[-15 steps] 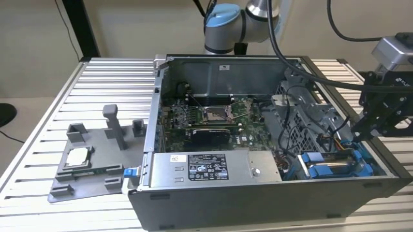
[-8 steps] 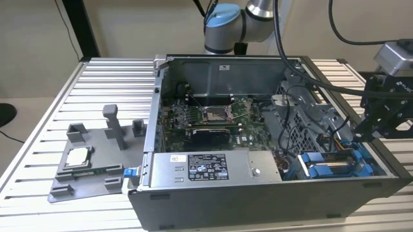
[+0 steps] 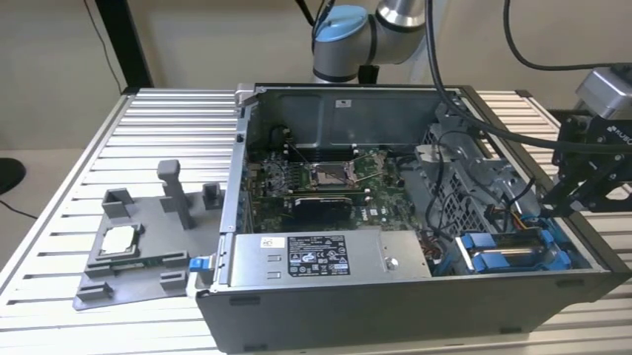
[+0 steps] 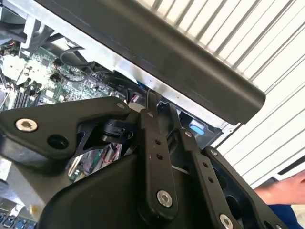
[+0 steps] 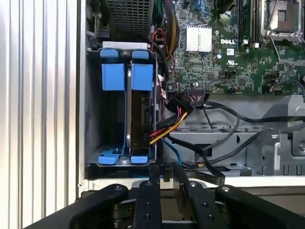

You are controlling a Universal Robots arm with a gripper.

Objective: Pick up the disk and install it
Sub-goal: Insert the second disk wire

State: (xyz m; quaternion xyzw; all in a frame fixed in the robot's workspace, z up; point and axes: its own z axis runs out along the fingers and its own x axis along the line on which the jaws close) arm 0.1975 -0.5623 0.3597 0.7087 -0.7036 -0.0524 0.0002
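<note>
Disk (image 5: 142, 119), a flat silver-grey metal hard drive edged by a blue plastic carrier frame, is seated on edge in the grey metal drive cage (image 5: 119, 164) at the corner of the open black and grey computer case (image 3: 395, 310); in the exterior view the same bay shows blue carriers (image 3: 513, 251) at the case's near corner on that view's right; a bundle of red, yellow and black power wires (image 5: 169, 121) runs to the drive's side, so it looks already installed or close to it.

My black linkage gripper (image 5: 164, 179) hangs just outside the case wall next to the cage, touching nothing that I can see; it is open, and nothing visible in it.

Handling judgement: the drive is rigid, dense and fairly heavy for its size; metal faces are smooth and likely slippery; shock-sensitive, so no dropping or levering. Best hold is across the blue frame's edges or tabs (image 5: 128, 76), not the label face or the connector end; the plastic frame may flex a little; cables crowd one side, so keep clear of them.

Case sits on a ribbed aluminium tabletop (image 3: 148, 133); a person's hand shows at the edge of the second wrist view (image 4: 286, 188).
</note>
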